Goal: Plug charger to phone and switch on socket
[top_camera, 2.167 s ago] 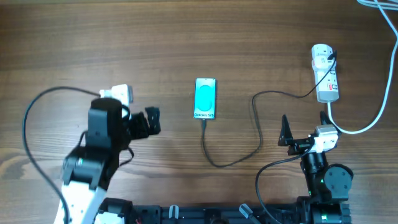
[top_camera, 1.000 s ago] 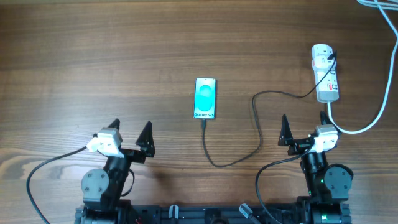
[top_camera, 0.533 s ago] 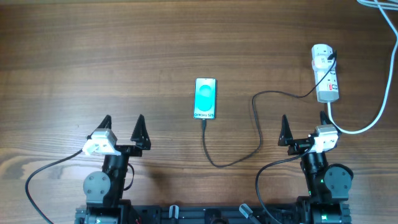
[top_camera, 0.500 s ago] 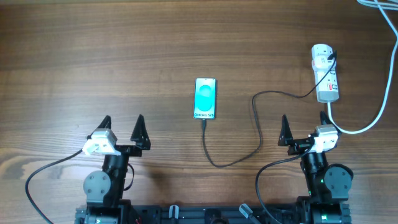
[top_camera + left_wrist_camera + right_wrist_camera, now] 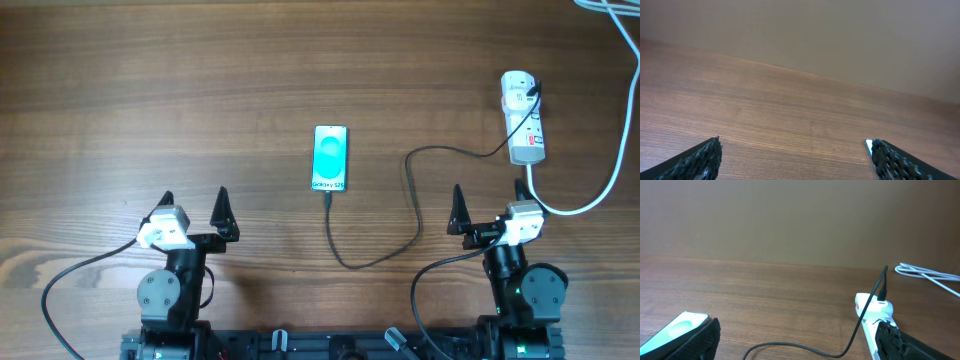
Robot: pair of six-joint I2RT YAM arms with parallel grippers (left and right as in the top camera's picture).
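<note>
Charger [image 5: 327,220] tip meets phone [image 5: 330,157] edge, joint unclear; socket [image 5: 522,130] switch unreadable; left gripper [image 5: 194,197], right gripper [image 5: 488,192] both spread, empty.

Black arms [image 5: 165,295] with round joint housings [image 5: 545,288], white wrist blocks [image 5: 166,226] and looping black cables [image 5: 62,282] fill the overhead frame's lower corners. Left gripper [image 5: 193,196] and right gripper [image 5: 487,191] have pointed, ribbed black fingers [image 5: 697,161].

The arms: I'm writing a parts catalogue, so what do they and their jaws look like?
Both the left arm and right arm are black, with round joint housings, a white block at the wrist and a thin black cable looping off. Their jaws are black, pointed, triangular, with textured inner faces.
</note>
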